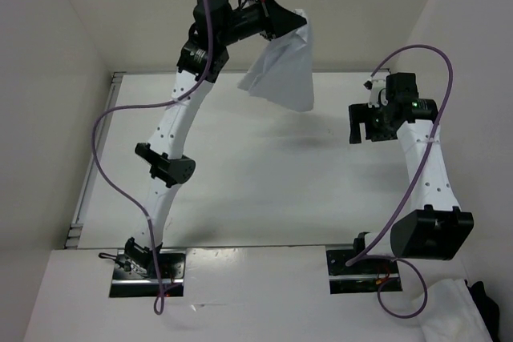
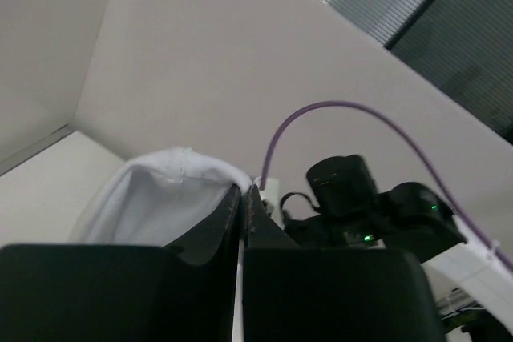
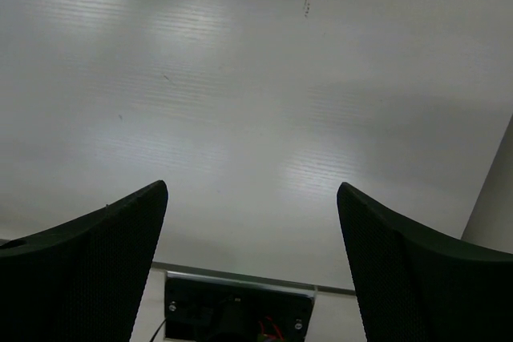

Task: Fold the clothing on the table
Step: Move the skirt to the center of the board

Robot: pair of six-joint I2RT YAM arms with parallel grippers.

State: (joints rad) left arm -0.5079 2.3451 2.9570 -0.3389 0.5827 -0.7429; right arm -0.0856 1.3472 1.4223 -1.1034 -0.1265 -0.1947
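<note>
The clothing (image 1: 282, 70), a small plain white garment, hangs in the air above the far side of the table (image 1: 256, 190). My left gripper (image 1: 298, 20) is raised high and shut on its top edge. In the left wrist view the black jaws press together at the gripper (image 2: 244, 191), and the clothing (image 2: 156, 198) drapes over the left finger. My right gripper (image 1: 362, 124) hovers over the right side of the table, apart from the garment. Seen from the right wrist, that gripper (image 3: 252, 190) is open, with only bare table (image 3: 240, 78) between its fingers.
A bulkier white cloth bundle (image 1: 449, 314) lies off the table at the bottom right. White walls stand left, back and right. A metal strip (image 1: 90, 190) runs along the table's left edge. The right arm's base plate (image 3: 236, 310) sits below its fingers.
</note>
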